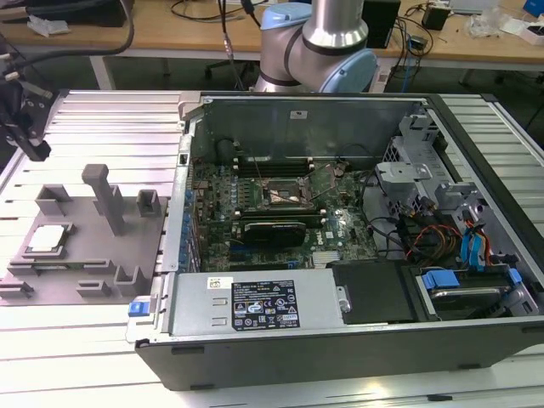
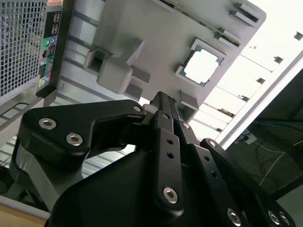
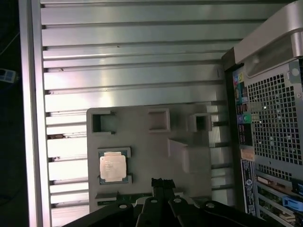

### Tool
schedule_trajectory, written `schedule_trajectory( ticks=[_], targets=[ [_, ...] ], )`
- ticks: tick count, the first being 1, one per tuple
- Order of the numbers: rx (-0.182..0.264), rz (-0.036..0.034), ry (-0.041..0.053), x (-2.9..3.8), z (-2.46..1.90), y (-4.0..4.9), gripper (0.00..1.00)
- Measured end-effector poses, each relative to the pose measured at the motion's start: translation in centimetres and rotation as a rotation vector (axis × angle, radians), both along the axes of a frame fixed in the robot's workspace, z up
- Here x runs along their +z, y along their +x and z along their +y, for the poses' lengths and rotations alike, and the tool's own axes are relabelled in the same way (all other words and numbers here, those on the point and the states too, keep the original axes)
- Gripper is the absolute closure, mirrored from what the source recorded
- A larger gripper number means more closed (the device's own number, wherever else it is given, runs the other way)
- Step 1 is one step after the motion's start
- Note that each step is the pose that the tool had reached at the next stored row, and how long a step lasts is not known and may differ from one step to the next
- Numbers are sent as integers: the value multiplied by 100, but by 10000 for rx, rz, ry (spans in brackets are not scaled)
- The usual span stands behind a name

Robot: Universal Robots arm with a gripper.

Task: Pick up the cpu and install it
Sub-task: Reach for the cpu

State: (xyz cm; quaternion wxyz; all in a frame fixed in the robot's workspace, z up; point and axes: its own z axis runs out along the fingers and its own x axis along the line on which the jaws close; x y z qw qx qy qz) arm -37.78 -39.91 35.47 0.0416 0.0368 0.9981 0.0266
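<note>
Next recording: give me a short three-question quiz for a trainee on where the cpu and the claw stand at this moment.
1. True or false: the cpu already sits in the motherboard socket.
2. What does the cpu rest on? A) the grey fixture plate B) a cardboard box C) a blue tray
3. Fill in: in the first wrist view, the claw hangs near the fixture plate's edge and holds ____.
Key: 1 false; 2 A; 3 nothing.
</note>
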Motion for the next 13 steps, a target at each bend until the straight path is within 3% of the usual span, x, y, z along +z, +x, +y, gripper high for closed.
schedule_trajectory(
  ticks=[7, 13],
  targets=[
    [1, 79, -2, -205, -3, -95, 89],
    [1, 141, -1, -327, -7, -124, 89]
  ],
)
